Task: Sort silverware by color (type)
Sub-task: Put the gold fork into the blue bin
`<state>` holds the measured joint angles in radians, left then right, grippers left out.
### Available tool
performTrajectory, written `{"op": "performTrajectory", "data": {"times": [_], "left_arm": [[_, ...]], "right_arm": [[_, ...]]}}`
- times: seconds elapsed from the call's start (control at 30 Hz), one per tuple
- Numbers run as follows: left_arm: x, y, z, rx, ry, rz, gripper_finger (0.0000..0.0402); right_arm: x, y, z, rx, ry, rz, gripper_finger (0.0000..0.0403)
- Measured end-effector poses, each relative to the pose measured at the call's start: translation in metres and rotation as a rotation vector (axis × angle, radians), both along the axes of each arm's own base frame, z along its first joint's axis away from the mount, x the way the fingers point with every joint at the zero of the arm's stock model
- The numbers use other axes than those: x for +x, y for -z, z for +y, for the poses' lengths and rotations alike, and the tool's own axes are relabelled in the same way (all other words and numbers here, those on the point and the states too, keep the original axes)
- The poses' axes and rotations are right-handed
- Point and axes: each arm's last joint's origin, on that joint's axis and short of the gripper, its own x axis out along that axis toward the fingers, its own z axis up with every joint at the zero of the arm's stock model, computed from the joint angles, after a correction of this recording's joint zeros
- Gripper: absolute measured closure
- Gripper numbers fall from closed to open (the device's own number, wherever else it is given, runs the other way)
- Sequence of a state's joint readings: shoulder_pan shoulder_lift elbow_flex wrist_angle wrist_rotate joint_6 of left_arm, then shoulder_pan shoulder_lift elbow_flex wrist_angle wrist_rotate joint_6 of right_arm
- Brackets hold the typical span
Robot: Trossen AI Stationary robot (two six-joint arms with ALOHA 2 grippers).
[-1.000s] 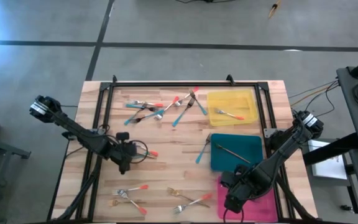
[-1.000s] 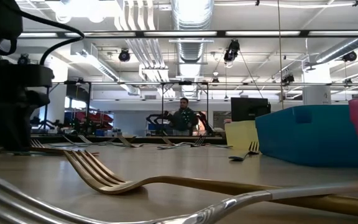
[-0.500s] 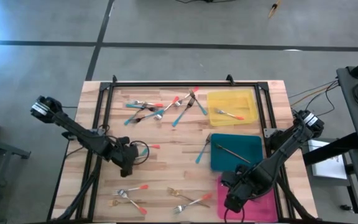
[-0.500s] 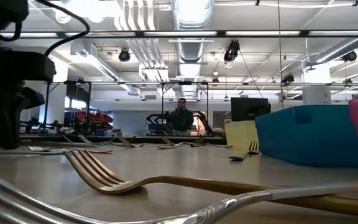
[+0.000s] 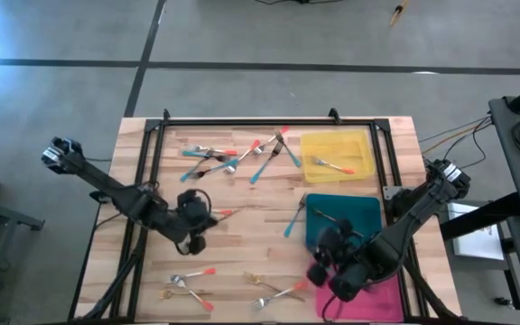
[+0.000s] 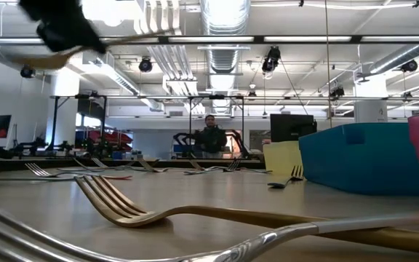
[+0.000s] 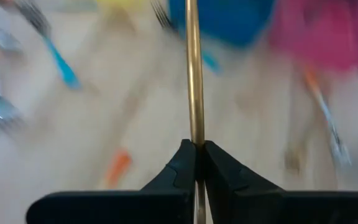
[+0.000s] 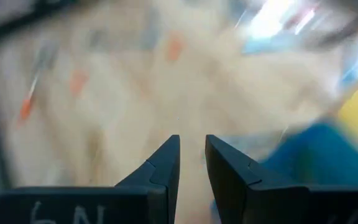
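My left gripper (image 7: 196, 146) is shut on a slim gold-toned utensil (image 7: 193, 74) and hangs above the table's left middle (image 5: 197, 221), high up in the low view (image 6: 64, 29). An orange-handled piece (image 5: 227, 213) lies just beside it on the wood. My right gripper (image 8: 192, 146) stands open by a narrow gap with nothing between its fingers, above the near edge of the teal tray (image 5: 321, 257). More silverware lies in a far cluster (image 5: 233, 158) and near the front edge (image 5: 188, 282). My left gripper pinches the gold utensil's thin shaft (image 7: 194, 134) between its two fingers. The fingers slant down from the table's left, and the shaft runs straight on ahead of them. The utensil is lifted clear of the table.
A yellow tray (image 5: 361, 144) with a fork stands at the far right, a teal tray (image 5: 368, 212) with a dark utensil in front of it, a pink tray (image 5: 386, 293) nearest. A teal-handled fork (image 5: 296, 217) lies left of the teal tray. A black frame (image 5: 242, 119) borders the table.
My left gripper has risen from the table top and tipped, carrying the gold utensil up clear of the wood and slightly toward the right. My right gripper has turned and swung toward the table's left, from over the pink tray to the teal tray's near edge.
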<state>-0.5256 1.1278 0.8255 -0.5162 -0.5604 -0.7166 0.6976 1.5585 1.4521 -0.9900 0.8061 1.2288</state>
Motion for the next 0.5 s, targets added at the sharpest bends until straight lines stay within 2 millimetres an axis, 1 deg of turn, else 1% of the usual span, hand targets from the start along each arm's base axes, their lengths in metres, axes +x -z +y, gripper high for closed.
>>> {"op": "performTrajectory", "data": {"times": [0.07,0.1,0.2,0.27,0.37,0.5], "left_arm": [[0.005,-0.017,0.002,0.031,-0.083,-0.08,0.04],[0.007,-0.025,0.003,0.033,-0.113,-0.111,0.04],[0.014,-0.045,0.005,0.016,-0.164,-0.174,0.0401],[0.018,-0.056,0.005,0.022,-0.196,-0.209,0.0401],[0.025,-0.068,0.007,0.032,-0.244,-0.247,0.0401],[0.032,-0.071,0.008,0.007,-0.292,-0.259,0.0401]], "right_arm": [[0.008,-0.003,-0.012,-0.051,0.126,-0.107,0.0335],[0.012,-0.005,-0.02,-0.049,0.191,-0.156,0.0335],[0.026,-0.009,-0.042,-0.02,0.284,-0.203,0.0325],[0.038,-0.011,-0.052,-0.014,0.279,-0.206,0.0312],[0.059,-0.019,-0.064,0.03,0.205,-0.249,0.0287],[0.082,-0.039,-0.076,0.026,0.131,-0.407,0.0257]]}}
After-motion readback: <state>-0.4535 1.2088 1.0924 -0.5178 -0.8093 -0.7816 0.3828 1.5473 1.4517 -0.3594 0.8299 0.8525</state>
